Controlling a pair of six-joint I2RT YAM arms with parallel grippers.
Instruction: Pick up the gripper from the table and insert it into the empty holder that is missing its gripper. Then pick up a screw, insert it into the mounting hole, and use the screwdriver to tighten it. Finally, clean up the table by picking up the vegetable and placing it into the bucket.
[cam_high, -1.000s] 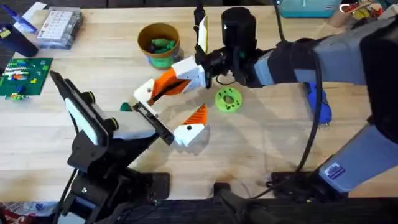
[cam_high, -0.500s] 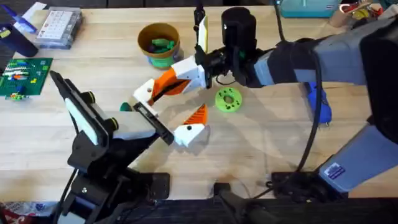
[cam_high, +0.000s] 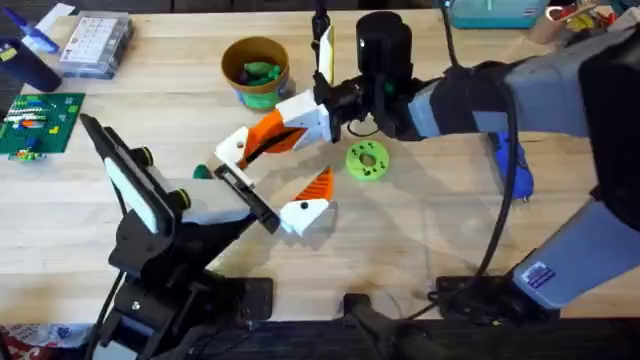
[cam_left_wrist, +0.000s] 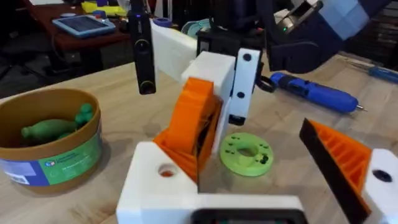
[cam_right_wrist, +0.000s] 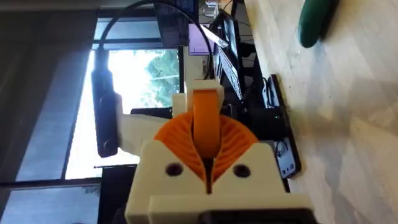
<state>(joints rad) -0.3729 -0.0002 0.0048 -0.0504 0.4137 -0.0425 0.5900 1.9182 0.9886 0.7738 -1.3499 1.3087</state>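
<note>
My right gripper (cam_high: 262, 140) reaches across the table and is shut on the gripper (cam_high: 232, 148), a white block with an orange wedge. In the right wrist view the orange pads (cam_right_wrist: 174, 134) clamp that wedge (cam_right_wrist: 205, 115). The piece sits at the far end of the holder (cam_high: 245, 192), the black bar on my left arm; I cannot tell if it is seated. The bar's other end carries one white-and-orange finger (cam_high: 305, 207), set wide apart. The vegetable (cam_high: 203, 171) lies just left of the bar. The bucket (cam_high: 255, 70) holds green toys. The blue screwdriver (cam_high: 510, 165) lies at the right.
A bright green disc with holes (cam_high: 367, 160) lies under the right arm's wrist. A clear parts box (cam_high: 95, 45) and a green board (cam_high: 40, 120) sit at the far left. A black cylinder (cam_high: 385, 40) and a thin black post (cam_high: 322, 45) are parts of the right arm.
</note>
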